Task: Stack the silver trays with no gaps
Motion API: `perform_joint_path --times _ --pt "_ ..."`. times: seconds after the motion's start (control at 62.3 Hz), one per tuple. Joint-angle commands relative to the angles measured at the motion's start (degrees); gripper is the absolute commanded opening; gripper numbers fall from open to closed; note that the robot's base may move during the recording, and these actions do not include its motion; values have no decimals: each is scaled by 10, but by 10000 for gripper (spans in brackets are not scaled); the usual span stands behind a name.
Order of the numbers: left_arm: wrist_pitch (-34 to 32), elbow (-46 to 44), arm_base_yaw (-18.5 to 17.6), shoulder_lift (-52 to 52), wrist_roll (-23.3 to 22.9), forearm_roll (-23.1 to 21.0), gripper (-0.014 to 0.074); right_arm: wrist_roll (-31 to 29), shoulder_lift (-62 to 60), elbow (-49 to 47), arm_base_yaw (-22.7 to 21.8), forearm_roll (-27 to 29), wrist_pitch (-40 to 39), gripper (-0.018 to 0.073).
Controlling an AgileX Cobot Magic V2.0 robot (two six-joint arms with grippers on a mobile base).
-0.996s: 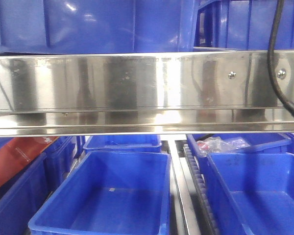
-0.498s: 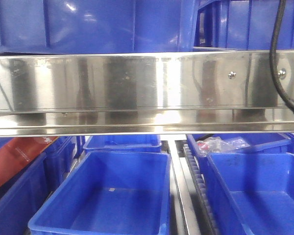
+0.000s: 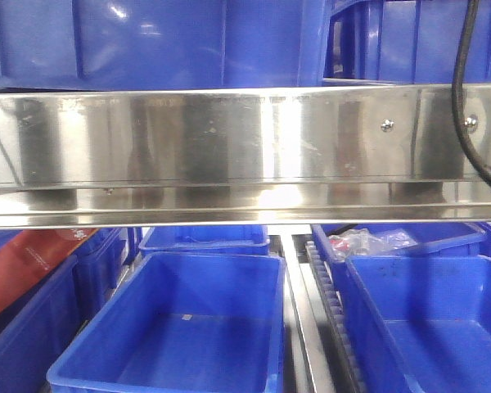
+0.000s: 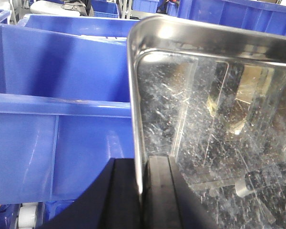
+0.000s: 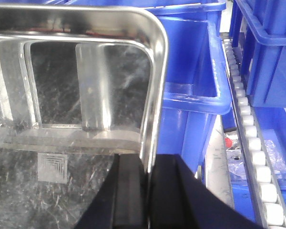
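Note:
A silver tray is held up in front of the front camera; its long shiny side wall fills the middle of that view. In the left wrist view my left gripper is shut on the tray's left rim, one black finger outside and one inside. In the right wrist view my right gripper is shut on the tray's right rim in the same way. The scratched tray floor shows in both wrist views. No second silver tray is visible.
Blue plastic bins surround the tray: two open ones below, more behind. A roller conveyor strip runs between bins. A black cable hangs at the right. A red box lies lower left.

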Motion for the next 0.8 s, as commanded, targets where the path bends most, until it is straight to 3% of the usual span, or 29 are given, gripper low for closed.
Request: perform_joint_path --times 0.0,0.787 --pt "-38 -4 -8 -8 4 -10 -16 -15 -4 0 7 7 -59 -79" --pt "-38 -4 -8 -8 4 -10 -16 -15 -4 0 7 7 -59 -79"
